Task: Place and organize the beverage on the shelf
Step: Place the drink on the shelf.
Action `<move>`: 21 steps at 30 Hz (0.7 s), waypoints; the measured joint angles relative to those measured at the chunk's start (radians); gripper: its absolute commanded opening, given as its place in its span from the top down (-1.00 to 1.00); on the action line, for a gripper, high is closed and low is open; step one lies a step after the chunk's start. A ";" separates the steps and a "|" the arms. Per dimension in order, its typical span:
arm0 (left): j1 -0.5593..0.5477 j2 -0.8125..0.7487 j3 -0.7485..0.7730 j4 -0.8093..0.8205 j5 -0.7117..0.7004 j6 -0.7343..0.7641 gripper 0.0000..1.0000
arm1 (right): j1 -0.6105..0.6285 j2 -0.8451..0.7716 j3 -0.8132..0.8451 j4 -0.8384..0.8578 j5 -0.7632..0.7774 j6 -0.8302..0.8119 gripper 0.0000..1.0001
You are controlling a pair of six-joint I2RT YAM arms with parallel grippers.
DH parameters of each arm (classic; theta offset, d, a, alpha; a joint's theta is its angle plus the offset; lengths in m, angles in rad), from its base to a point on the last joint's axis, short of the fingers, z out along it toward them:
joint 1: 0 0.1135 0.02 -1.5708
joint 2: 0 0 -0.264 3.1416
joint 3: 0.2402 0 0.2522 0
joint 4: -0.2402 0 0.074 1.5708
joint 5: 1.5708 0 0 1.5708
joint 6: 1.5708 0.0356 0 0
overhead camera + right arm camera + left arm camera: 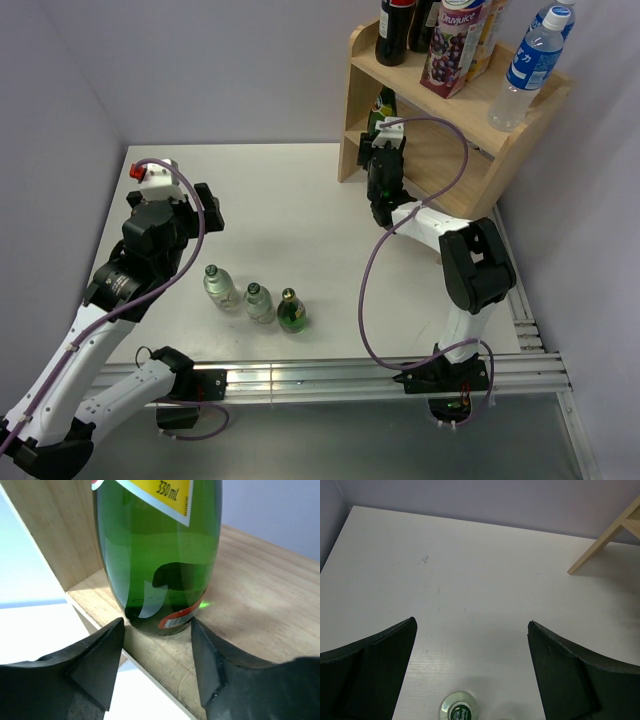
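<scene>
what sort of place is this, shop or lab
Most likely a robotics lab, not a shop: two arms bolted to a metal rail, a white table between plain walls, and the right pincer at a green bottle on a small wooden shelf.

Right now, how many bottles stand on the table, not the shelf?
3, in one row at the near left: the left bottle, the middle bottle, the green right bottle. None looks hidden.

Three bottles [259, 303] on table [300, 200], two cartons [452, 45], two colas [397, 30].
</scene>
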 measured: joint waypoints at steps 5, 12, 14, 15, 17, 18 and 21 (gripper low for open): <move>0.000 0.000 0.000 0.000 0.000 0.000 -0.99 | 0.000 0.001 0.007 -0.010 0.004 -0.003 0.00; 0.000 0.000 0.000 0.000 0.000 0.000 -0.99 | 0.007 0.039 0.053 -0.017 0.026 -0.013 0.08; 0.000 0.000 0.000 0.000 0.000 0.000 -0.99 | 0.007 0.049 0.065 -0.017 0.027 -0.012 0.08; 0.000 0.000 0.000 0.000 0.000 0.000 -0.99 | 0.007 0.051 0.069 -0.019 0.030 -0.011 0.08; 0.000 0.000 0.000 0.000 0.000 0.000 -0.99 | 0.007 0.053 0.071 -0.019 0.033 -0.011 0.07; 0.000 0.000 0.000 0.000 0.000 0.000 -0.99 | 0.007 0.054 0.072 -0.019 0.033 -0.011 0.06; 0.000 0.000 0.000 0.000 0.000 0.000 -0.99 | 0.007 0.053 0.074 -0.024 0.034 -0.008 -0.05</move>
